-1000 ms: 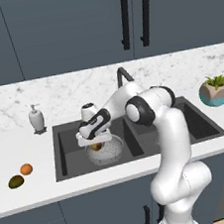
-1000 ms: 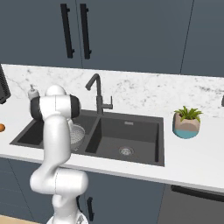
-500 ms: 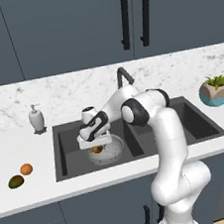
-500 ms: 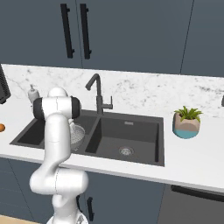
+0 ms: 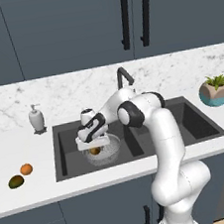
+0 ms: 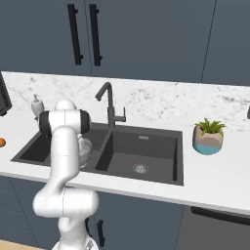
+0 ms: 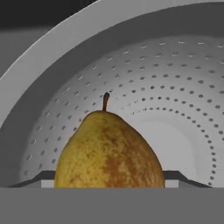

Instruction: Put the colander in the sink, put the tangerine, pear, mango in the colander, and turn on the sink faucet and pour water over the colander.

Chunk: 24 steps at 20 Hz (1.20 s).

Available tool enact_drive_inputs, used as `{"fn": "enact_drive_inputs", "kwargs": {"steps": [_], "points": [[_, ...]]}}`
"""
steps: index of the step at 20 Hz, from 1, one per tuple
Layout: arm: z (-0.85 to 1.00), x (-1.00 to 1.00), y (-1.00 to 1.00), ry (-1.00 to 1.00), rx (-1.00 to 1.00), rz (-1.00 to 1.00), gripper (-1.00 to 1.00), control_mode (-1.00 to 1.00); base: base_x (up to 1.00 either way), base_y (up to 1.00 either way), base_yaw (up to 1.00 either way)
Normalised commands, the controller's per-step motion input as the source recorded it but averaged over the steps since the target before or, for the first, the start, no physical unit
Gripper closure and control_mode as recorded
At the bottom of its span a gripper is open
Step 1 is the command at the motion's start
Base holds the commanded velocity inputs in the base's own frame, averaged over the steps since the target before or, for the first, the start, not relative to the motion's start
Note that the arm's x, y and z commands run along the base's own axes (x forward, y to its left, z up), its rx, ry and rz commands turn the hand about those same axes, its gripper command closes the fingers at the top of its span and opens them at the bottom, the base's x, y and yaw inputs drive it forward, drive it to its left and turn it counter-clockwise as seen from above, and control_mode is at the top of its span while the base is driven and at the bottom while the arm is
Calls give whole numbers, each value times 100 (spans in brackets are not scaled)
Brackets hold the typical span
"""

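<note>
The silver colander (image 5: 108, 155) (image 6: 85, 149) sits in the left basin of the dark sink (image 5: 63, 140). My gripper (image 5: 94, 147) hangs just over its bowl, shut on the yellowish pear (image 5: 94, 150). In the hand view the pear (image 7: 109, 151) stands stem-up between the fingers, with the perforated colander (image 7: 175, 87) wall right behind it. The tangerine (image 5: 26, 169) (image 6: 1, 142) and the dark green mango (image 5: 16, 182) lie on the counter left of the sink. Behind the divider stands the dark faucet (image 5: 124, 77) (image 6: 108, 105), with no water running.
A white soap dispenser (image 5: 36, 119) (image 6: 36, 105) stands at the back left of the sink. A potted plant (image 5: 214, 90) (image 6: 209, 136) sits on the counter to the right. Dark cabinets hang above the marble backsplash.
The hand has sunk a little lower into the colander with the pear still in it. The fruits on the counter have not moved.
</note>
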Motion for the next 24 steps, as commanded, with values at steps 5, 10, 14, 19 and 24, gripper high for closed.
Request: {"fn": "enact_drive_inputs", "kwargs": {"steps": [5, 10, 14, 19, 24], "points": [[-15, 6, 0, 1, 0, 0, -100, -100, 0, 0, 0], [0, -15, -12, 3, 0, 0, -100, -100, 0, 0, 0], [16, -23, -12, 1, 0, 0, -100, -100, 0, 0, 0], [25, -28, -6, 0, 0, 0, -100, -100, 0, 0, 0], [54, -37, 0, -2, 0, 0, -100, -100, 0, 0, 0]]}}
